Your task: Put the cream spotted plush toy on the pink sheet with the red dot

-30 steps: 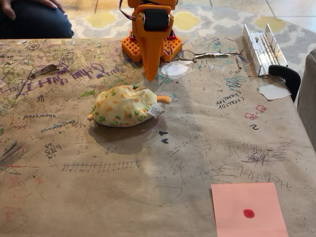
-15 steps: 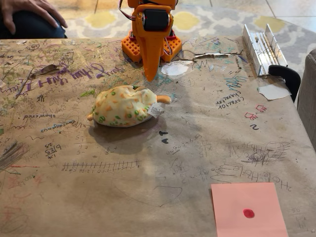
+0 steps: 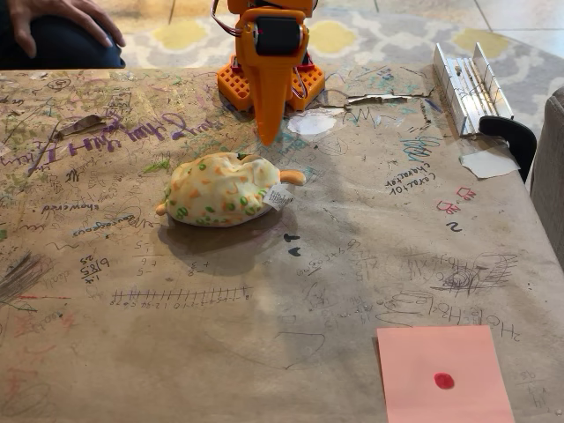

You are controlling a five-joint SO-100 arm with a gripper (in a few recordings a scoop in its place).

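Clearly nothing is gripped yet: the orange gripper [image 3: 268, 132] hangs with its fingers pressed together into one downward point, just behind the cream spotted plush toy [image 3: 225, 189], which lies free on the scribbled brown table paper [image 3: 176, 335]. Well apart, at the near right corner, the pink sheet with the red dot [image 3: 445, 374] lies bare, awaiting it.

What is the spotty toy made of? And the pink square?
The toy looks like soft, matte cloth with stuffing inside: it sags, creases and carries a sewn-on white tag. The pink sheet looks like plain matte paper: thin, lying flat with straight edges, and a red dot near the middle.
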